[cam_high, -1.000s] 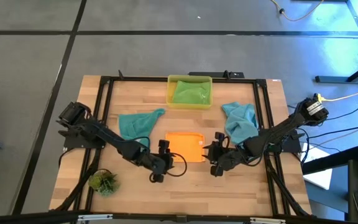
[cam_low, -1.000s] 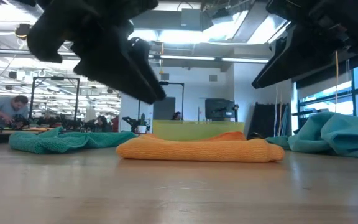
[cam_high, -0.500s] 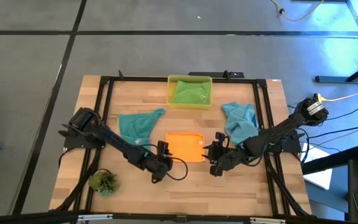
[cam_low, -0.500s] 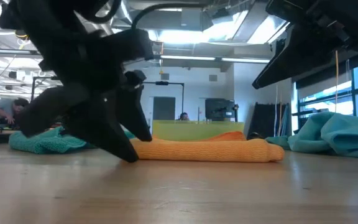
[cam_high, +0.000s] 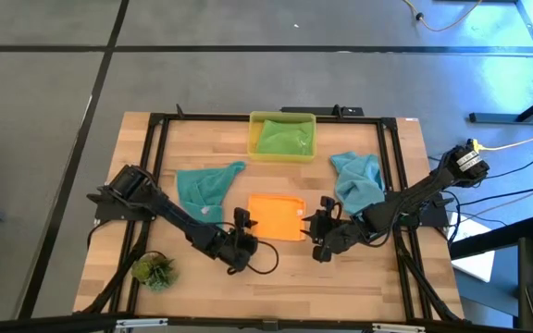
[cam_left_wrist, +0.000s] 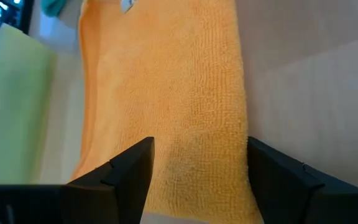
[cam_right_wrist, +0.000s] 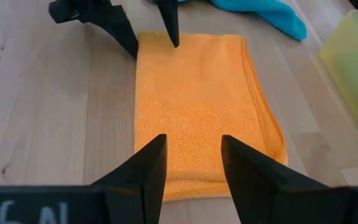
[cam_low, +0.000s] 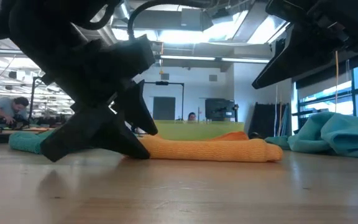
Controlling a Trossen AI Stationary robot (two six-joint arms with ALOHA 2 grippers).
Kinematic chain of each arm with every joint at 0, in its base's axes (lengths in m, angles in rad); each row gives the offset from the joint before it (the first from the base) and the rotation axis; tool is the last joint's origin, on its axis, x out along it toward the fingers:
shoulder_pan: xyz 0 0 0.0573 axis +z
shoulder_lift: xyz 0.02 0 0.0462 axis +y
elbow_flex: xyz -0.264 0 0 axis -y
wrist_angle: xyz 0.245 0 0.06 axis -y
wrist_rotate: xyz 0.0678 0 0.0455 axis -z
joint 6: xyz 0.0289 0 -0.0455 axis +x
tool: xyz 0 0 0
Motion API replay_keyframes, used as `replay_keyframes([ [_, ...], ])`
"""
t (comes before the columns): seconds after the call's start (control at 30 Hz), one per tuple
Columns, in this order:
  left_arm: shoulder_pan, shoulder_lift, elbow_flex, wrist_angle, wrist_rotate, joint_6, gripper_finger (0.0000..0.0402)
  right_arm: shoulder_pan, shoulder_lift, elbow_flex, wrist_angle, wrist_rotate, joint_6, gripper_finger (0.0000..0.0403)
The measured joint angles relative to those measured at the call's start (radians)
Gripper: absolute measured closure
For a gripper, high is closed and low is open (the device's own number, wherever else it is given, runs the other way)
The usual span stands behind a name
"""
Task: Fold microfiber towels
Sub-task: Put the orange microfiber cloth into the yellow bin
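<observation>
Step in hand: we judge the orange towel (cam_high: 275, 216) to be mid-fold; it lies as a flat rectangle at the centre of the high frame, with a gripper at each short end.
Left gripper (cam_high: 241, 252): lower centre-left of the high frame, at the orange towel's near-left corner. Fingers spread wide and empty; the left wrist view shows both fingers (cam_left_wrist: 128, 168) straddling the cloth's end without pinching it.
Right gripper (cam_high: 319, 228): just right of the orange towel in the high frame. Fingers (cam_right_wrist: 143, 168) partly apart, nothing between them; the towel's end lies ahead of the tips.
Other towels: green towel (cam_high: 284, 138) inside the yellow bin (cam_high: 254, 122) at upper centre; one teal towel (cam_high: 206, 183) crumpled left of centre, a second teal towel (cam_high: 357, 180) heaped right of centre.
Next move, our judgement: the right gripper must drop onto its end, then each must close on an edge, and carry it across for a further fold.
View differences: the low view alone shows the orange towel's stacked thickness, hence that it is already doubled. Both wrist views show layered edges along one long side. Only the high view shows the plant tuft (cam_high: 153, 271) at lower left.
</observation>
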Motion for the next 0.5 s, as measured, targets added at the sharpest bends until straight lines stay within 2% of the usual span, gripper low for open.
replay_keyframes([
  [0.13,0.0,0.019,0.0,-0.001,-0.048,0.002,0.0169,0.0,0.0,0.0,0.0,0.001,-0.018,0.0248],
  [0.23,0.002,0.036,0.001,-0.002,-0.047,0.0,0.0182,0.0,0.0,0.0,0.0,0.001,-0.037,0.0248],
  [0.5,0.003,0.046,0.003,-0.001,-0.031,-0.002,0.025,0.0,0.0,0.0,-0.001,0.001,-0.056,0.0248],
])
